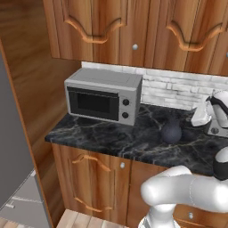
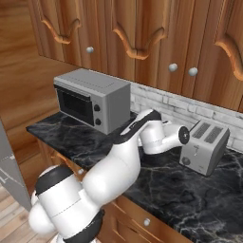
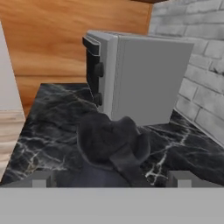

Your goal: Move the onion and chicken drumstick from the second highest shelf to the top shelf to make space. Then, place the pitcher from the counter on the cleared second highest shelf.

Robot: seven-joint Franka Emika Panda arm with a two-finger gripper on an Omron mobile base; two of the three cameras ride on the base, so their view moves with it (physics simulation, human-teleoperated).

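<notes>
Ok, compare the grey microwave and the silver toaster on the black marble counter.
The boxy grey microwave is much larger than the silver toaster. The microwave has a dark glass door and two knobs on its front; the toaster has two slots on top. Both stand on the black marble counter near the brick wall.

Even, soft rendered light, fairly bright, with no glare. The microwave (image 1: pixel 103 96) casts a faint shadow on the counter (image 1: pixel 111 138). All views are coarse and slightly blurred; the pitcher (image 3: pixel 111 146) close to the hand camera looks smeared.

The microwave (image 3: pixel 131 78) stands to the left of the pitcher (image 3: pixel 111 144), with a gap between them; bare counter (image 1: pixel 111 138) lies open in front
</notes>
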